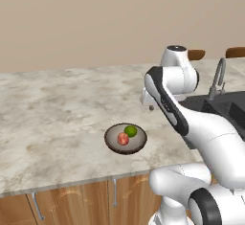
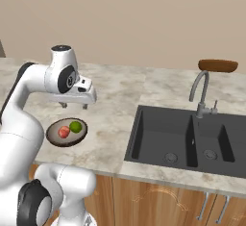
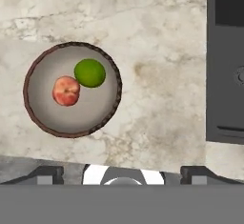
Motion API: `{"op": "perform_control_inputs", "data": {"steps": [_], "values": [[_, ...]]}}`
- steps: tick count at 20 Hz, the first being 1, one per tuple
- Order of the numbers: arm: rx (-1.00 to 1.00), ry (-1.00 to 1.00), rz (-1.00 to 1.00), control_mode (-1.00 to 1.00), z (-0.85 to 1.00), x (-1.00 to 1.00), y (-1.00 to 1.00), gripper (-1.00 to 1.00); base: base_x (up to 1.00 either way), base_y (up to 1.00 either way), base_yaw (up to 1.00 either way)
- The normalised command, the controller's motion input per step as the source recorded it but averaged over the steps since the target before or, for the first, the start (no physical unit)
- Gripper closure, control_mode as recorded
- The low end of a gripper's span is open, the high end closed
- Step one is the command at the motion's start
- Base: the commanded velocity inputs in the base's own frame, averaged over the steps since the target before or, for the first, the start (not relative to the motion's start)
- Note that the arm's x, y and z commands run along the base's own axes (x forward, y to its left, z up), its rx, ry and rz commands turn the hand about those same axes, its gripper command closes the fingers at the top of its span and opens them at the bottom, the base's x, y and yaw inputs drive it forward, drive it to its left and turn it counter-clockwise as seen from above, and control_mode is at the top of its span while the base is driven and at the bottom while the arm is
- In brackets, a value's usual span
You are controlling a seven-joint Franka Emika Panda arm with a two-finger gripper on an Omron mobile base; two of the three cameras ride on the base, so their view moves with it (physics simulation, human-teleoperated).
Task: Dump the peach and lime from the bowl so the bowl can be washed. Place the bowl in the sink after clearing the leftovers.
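Observation:
The bowl (image 1: 125, 147) (image 2: 54, 140) (image 3: 42, 123), dark brown outside and pale inside, rests on the marble counter near its front edge. Inside it the reddish peach (image 1: 123, 139) (image 2: 64, 132) (image 3: 66, 90) lies against the green lime (image 1: 130, 131) (image 2: 75, 126) (image 3: 89, 73). My gripper (image 1: 149, 105) (image 2: 74, 106) (image 3: 123, 173) hovers above the counter, just behind and to the sink side of the bowl. It points down, open, with nothing between its fingers. The dark double-basin sink (image 2: 158, 138) (image 1: 225, 105) (image 3: 224, 75) lies to the right.
A curved grey faucet (image 2: 200, 93) (image 1: 217, 79) stands behind the sink. Brown round stool tops (image 2: 218, 65) (image 1: 196, 54) show beyond the counter's far edge. The marble counter (image 1: 57, 109) stretches wide to the left of the bowl, above wooden cabinet fronts (image 1: 72, 202).

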Motion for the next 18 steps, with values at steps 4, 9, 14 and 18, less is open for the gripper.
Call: {"op": "perform_control_inputs", "data": {"steps": [4, 9, 14, 18], "values": [[-0.04, 0.25, 0.0, -1.0, -1.0, -0.03, 0.18, -1.0, 0.0, 0.0, 0.0], [0.02, 0.21, 0.0, -1.0, -1.0, 0.0, 0.03, -1.0, 0.0, 0.0, 0.0], [0.14, 0.08, 0.0, -1.0, -0.85, 0.03, 0.1, -1.0, 0.0, 0.0, 0.0], [0.03, 0.0, 0.0, -1.0, -0.6, 0.23, 0.34, -1.0, 0.0, 0.0, 0.0]]}}
